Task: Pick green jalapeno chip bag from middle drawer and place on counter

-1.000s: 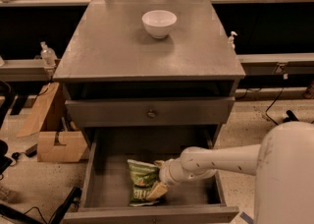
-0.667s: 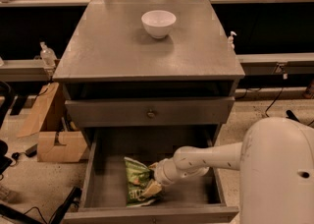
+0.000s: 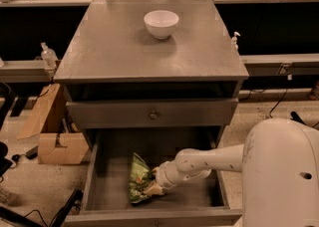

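The green jalapeno chip bag [image 3: 138, 178] lies crumpled on the floor of the open middle drawer [image 3: 107, 188], left of centre. My arm reaches in from the right, and my gripper [image 3: 153, 186] is against the bag's lower right edge, touching it. The grey counter [image 3: 119, 52] is above, the top of the cabinet.
A white bowl [image 3: 161, 23] stands at the back middle of the counter. The closed drawer front with a knob [image 3: 153, 115] overhangs the open drawer. A cardboard box [image 3: 52, 144] and cables lie on the floor at the left. My white body [image 3: 284, 176] is at the right.
My gripper has moved left inside the drawer, and the bag has shifted left with it and bunched up narrower.
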